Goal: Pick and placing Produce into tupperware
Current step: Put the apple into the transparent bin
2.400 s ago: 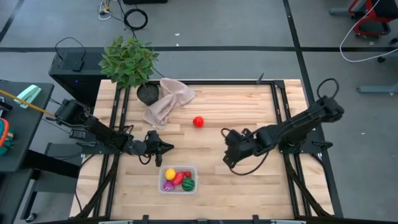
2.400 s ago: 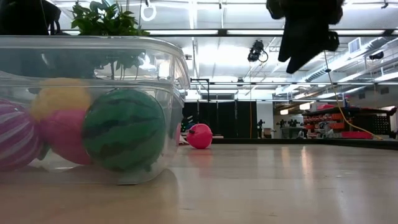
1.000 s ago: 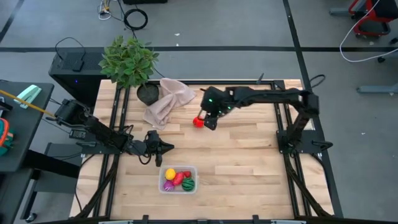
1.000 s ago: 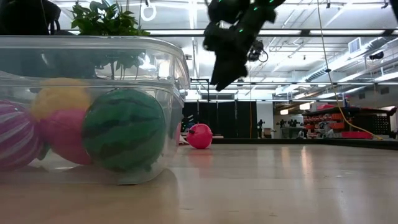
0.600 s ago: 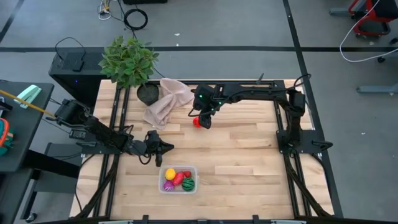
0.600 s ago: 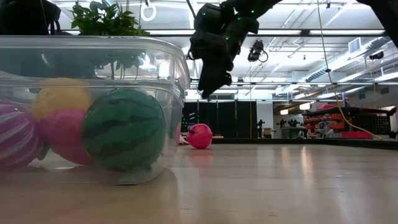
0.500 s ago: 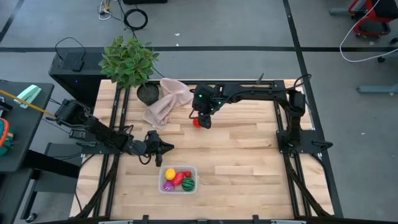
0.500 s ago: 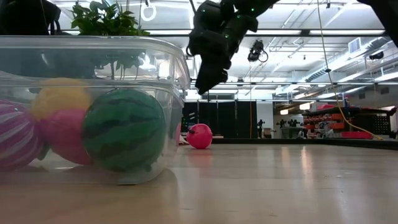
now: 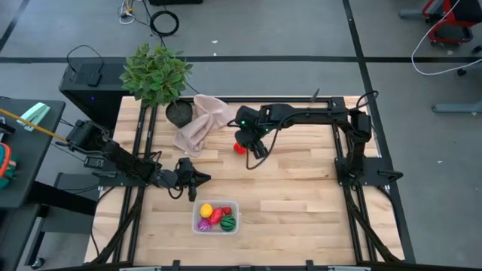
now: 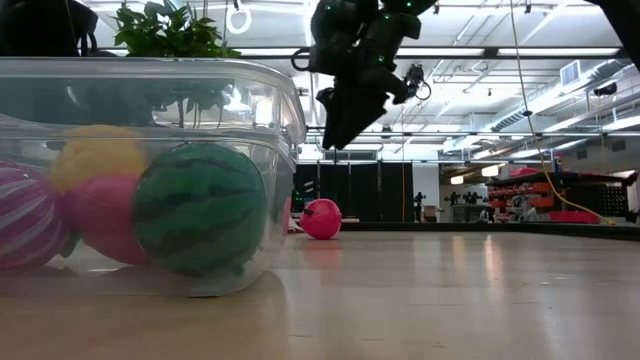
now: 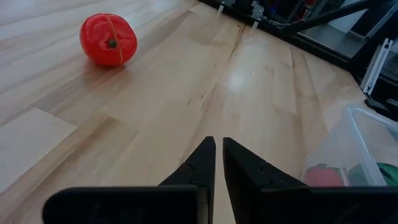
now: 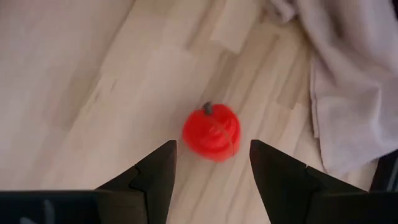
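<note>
A red tomato-like toy (image 9: 239, 147) lies alone on the wooden table beside the beige cloth; it also shows in the low view as the red toy (image 10: 321, 218). My right gripper (image 12: 211, 167) hovers above it, open, with one finger to each side of the toy (image 12: 211, 132) and not touching it. The clear tub (image 9: 233, 204) stands near the table's near edge and holds a yellow, a red and a purple toy and a green striped ball (image 10: 200, 208). My left gripper (image 11: 217, 155) waits, shut, just to the far left of the tub (image 11: 367, 134).
A beige cloth (image 9: 202, 122) lies crumpled to the left of the red toy, leaning on the pot of a leafy plant (image 9: 156, 75) at the far left corner. Dark frame rails (image 9: 340, 143) run along both sides. Bare wood spreads between the toy and the tub.
My right gripper has shifted a good way toward the table's far side and a little left, over the red toy, and has turned about its wrist while staying above the table. The toy, the tub and my left arm have kept still.
</note>
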Robot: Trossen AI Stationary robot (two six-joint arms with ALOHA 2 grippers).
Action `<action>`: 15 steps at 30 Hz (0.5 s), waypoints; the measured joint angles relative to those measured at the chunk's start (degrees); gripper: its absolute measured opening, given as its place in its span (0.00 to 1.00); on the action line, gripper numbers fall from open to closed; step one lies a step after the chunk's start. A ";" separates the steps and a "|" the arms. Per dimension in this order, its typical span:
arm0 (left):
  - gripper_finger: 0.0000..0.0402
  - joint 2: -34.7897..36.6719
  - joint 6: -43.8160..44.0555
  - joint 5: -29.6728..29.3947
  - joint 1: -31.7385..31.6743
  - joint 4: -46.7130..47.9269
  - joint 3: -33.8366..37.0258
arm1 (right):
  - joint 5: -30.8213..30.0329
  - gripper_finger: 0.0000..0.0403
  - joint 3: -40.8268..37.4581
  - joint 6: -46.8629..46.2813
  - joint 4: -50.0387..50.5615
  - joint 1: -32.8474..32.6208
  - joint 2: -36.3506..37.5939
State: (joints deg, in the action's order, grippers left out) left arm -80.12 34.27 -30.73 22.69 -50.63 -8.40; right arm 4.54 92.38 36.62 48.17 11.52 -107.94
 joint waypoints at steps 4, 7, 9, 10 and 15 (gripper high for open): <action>0.08 0.00 1.45 0.00 -0.01 -0.01 0.00 | -1.12 0.53 -0.02 9.30 2.92 -0.21 0.00; 0.09 0.00 1.50 0.01 0.00 -0.03 0.00 | -1.63 0.53 -0.02 15.77 2.77 -0.17 0.00; 0.09 0.00 1.54 -0.01 0.01 -0.05 0.00 | -1.75 0.53 -0.02 19.17 2.28 -0.18 -0.32; 0.10 0.00 1.54 0.01 -0.01 -0.05 0.00 | -1.73 0.53 -0.02 19.50 1.79 0.04 -0.57; 0.09 0.00 1.59 0.00 0.01 -0.09 0.00 | -1.31 0.53 -0.04 22.55 1.01 0.88 -3.18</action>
State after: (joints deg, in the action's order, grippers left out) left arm -80.12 35.87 -30.73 22.70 -50.72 -8.40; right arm 3.22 92.33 59.17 49.17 12.40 -111.12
